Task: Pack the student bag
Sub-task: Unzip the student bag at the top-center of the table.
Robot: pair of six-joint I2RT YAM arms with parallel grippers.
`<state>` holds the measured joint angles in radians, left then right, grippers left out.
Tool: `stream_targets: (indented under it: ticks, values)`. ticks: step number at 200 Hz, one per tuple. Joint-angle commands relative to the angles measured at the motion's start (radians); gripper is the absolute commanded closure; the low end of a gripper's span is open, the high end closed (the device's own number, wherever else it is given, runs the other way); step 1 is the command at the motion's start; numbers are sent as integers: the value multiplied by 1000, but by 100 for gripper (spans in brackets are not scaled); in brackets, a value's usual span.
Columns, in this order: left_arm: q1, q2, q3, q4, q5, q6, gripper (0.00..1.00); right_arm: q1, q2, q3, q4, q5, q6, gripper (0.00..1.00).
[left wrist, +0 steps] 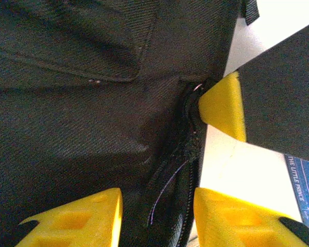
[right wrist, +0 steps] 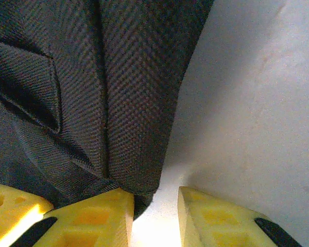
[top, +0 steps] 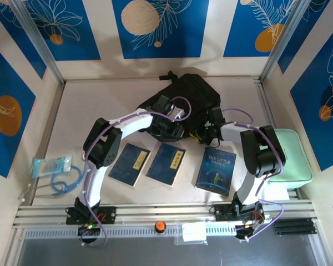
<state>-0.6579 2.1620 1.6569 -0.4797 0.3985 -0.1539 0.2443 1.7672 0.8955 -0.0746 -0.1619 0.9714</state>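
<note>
The student bag [top: 184,93], a black fabric backpack, lies at the back middle of the table. My left gripper [top: 167,126] is at its near edge. In the left wrist view the left gripper [left wrist: 158,206] is closing on the bag's zipper edge [left wrist: 183,154], black fabric filling the gap between the yellow fingers. My right gripper [top: 206,132] is beside it at the bag's right near corner. In the right wrist view the right gripper [right wrist: 155,206] stands open, the bag's edge [right wrist: 139,170] against one finger and bare table showing in the gap. One right fingertip [left wrist: 221,105] touches the zipper.
Two dark blue books [top: 129,164] [top: 166,164] and a "The Little Prince" book [top: 216,170] lie in a row in front of the bag. A mint-green tray sits at the right edge. A plastic pouch with a blue stethoscope [top: 53,167] lies at the left.
</note>
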Motion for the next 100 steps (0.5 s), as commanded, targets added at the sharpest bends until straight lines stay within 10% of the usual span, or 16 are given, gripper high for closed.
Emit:
stream_targets:
  ticks: [1, 100]
  values:
    - [-1, 35, 39, -65, 73, 46, 62, 0, 28, 10, -21, -2, 14, 72]
    - [1, 80, 102, -63, 86, 6, 88, 9, 26, 13, -20, 8, 17, 72]
